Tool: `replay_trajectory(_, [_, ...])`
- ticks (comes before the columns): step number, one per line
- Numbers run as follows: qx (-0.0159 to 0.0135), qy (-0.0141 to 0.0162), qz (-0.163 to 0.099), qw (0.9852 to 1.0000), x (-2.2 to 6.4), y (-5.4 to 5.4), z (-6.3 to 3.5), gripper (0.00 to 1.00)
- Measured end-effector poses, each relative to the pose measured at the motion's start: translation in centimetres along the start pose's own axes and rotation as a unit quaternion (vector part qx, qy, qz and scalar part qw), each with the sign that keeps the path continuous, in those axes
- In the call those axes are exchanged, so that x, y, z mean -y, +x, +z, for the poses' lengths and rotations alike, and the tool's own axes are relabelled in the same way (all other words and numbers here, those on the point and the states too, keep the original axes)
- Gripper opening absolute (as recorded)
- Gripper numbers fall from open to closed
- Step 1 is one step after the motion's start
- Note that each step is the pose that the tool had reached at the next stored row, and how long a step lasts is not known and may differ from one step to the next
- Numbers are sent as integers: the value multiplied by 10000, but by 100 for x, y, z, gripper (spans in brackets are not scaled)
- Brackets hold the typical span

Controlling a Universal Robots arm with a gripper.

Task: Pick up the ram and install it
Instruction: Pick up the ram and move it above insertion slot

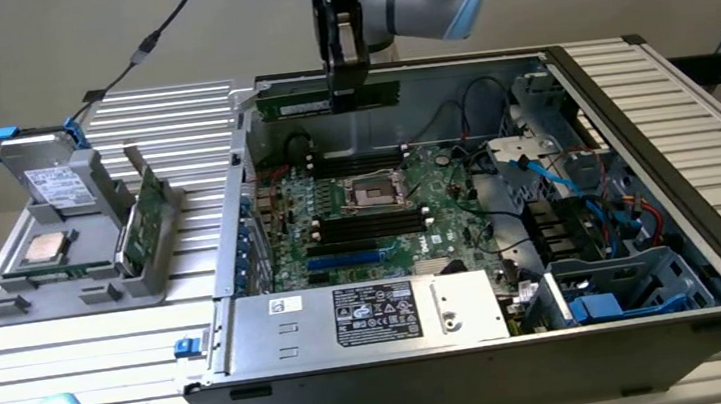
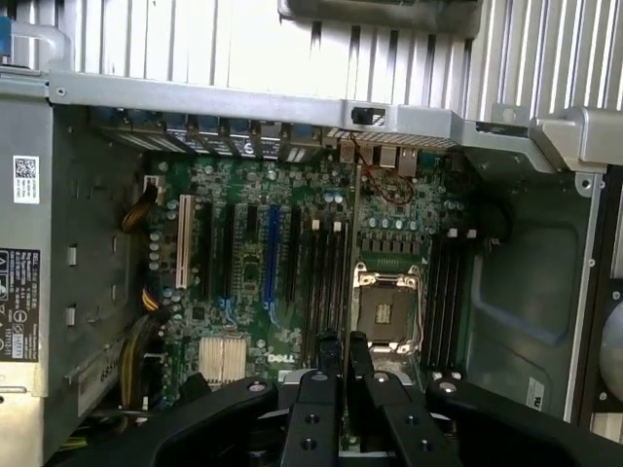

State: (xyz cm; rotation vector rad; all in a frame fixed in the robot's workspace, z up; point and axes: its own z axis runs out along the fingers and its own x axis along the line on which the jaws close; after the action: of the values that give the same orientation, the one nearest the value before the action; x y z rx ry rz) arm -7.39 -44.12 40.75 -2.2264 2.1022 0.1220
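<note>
Your gripper [image 1: 349,93] held the slim green ram stick [image 1: 297,102] over the open grey case [image 1: 354,394]. Pick done; install needed alignment to a black slot [image 1: 360,222].

The computer case [image 1: 461,392] lies open on the worktop [image 1: 68,353]. Inside it lies the motherboard [image 1: 336,230], with the processor socket [image 1: 372,193] near its middle. A holder [image 1: 68,288] stands just beside the case, on the exterior view's left. The gripper [image 1: 347,98] hangs with the ram [image 1: 290,104] over the case's far side.
</note>
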Motion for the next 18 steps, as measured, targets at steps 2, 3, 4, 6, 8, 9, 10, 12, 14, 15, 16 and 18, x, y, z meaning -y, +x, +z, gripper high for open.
replay_trajectory(2, [-2,5,43,10000,26,0,24,14])
replay_trajectory(3, [-4,6,62,10000,42,0,35,14])
replay_trajectory(4, [-5,8,80,10000,62,0,48,14])
replay_trajectory(6, [-5,11,104,9999,107,-1,72,14])
replay_trajectory(8, [-6,14,126,9999,160,-2,97,14])
replay_trajectory(9, [-7,15,136,9999,186,-2,109,14])
replay_trajectory(10, [-7,16,146,9999,212,-2,121,14])
replay_trajectory(12, [-8,18,166,9999,265,-3,145,14])
replay_trajectory(14, [-9,20,187,9998,319,-3,171,14])
replay_trajectory(15, [-9,21,198,9998,345,-3,184,14])
replay_trajectory(16, [-10,23,208,9998,370,-3,198,14])
replay_trajectory(18, [-10,25,229,9997,417,-1,230,14])
